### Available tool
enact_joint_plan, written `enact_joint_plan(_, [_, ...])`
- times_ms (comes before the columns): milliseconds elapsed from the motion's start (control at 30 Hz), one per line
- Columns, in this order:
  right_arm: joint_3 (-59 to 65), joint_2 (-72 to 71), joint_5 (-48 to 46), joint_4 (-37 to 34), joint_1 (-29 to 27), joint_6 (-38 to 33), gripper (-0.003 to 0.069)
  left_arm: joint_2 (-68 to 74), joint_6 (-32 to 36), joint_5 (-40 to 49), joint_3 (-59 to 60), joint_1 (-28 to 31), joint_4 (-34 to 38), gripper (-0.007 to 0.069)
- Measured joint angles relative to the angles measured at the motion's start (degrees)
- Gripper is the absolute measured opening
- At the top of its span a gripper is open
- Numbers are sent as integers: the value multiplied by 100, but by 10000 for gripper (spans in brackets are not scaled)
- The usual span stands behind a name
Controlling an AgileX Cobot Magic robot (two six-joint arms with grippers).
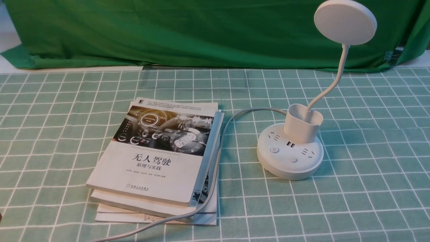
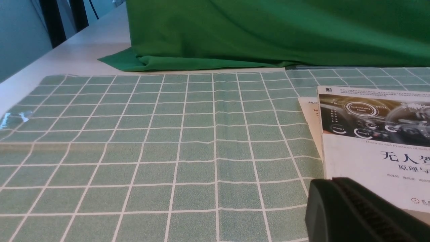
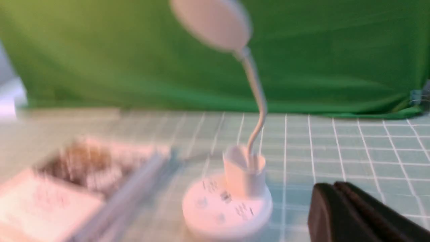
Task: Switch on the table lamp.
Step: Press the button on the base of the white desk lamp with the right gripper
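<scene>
Green-checked table (image 1: 369, 201); lamp (image 1: 290, 169) stands right of the books (image 1: 147, 158). Your right gripper (image 3: 331, 186) is closed, empty; left gripper is closed, empty too. Poor aim could miss the small button (image 1: 274, 150).

One lamp (image 1: 290, 151) is standing on one checked cloth (image 1: 369, 201). The lamp is carrying one round head (image 1: 346, 23), one neck (image 1: 339, 72), one cup (image 1: 300, 129) and one base (image 1: 285, 173). Two buttons are showing on that base, one (image 1: 274, 150) bearing a mark and one (image 1: 293, 160) looking plain. Several books (image 1: 147, 168) are lying in one pile, their exact number staying unclear. One cord (image 1: 218, 158) is running across the pile, and one green curtain (image 1: 201, 33) is hanging behind.
</scene>
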State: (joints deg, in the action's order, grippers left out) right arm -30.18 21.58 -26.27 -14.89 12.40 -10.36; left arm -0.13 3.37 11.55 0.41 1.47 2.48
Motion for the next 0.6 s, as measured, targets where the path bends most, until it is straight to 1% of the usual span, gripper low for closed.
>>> enact_joint_plan(33, [-353, 403, -377, 60, 16, -264, 30, 0, 0, 0, 0, 0, 0, 21])
enact_joint_plan(67, [-417, 484, -377, 60, 21, -311, 30, 0, 0, 0, 0, 0, 0, 21])
enact_joint_plan(100, [-818, 1055, -907, 140, 22, -572, 30, 0, 0, 0, 0, 0, 0, 21])
enact_joint_plan(133, [-1043, 1457, -1173, 187, 22, -703, 30, 0, 0, 0, 0, 0, 0, 21])
enact_joint_plan(233, [-1384, 2286, -1484, 211, 22, -914, 30, 0, 0, 0, 0, 0, 0, 21])
enact_joint_plan(267, [-1528, 2947, -1494, 211, 22, -1040, 30, 0, 0, 0, 0, 0, 0, 21])
enact_joint_plan(400, [-1565, 3993, -1169, 198, 84, -1108, 32, 0, 0, 0, 0, 0, 0, 21])
enact_joint_plan(500, [-1582, 4649, -772, 138, 350, -1114, 32, 0, 0, 0, 0, 0, 0, 21])
enact_joint_plan(600, [-1594, 5369, -163, 14, 671, -1102, 32, 0, 0, 0, 0, 0, 0, 21])
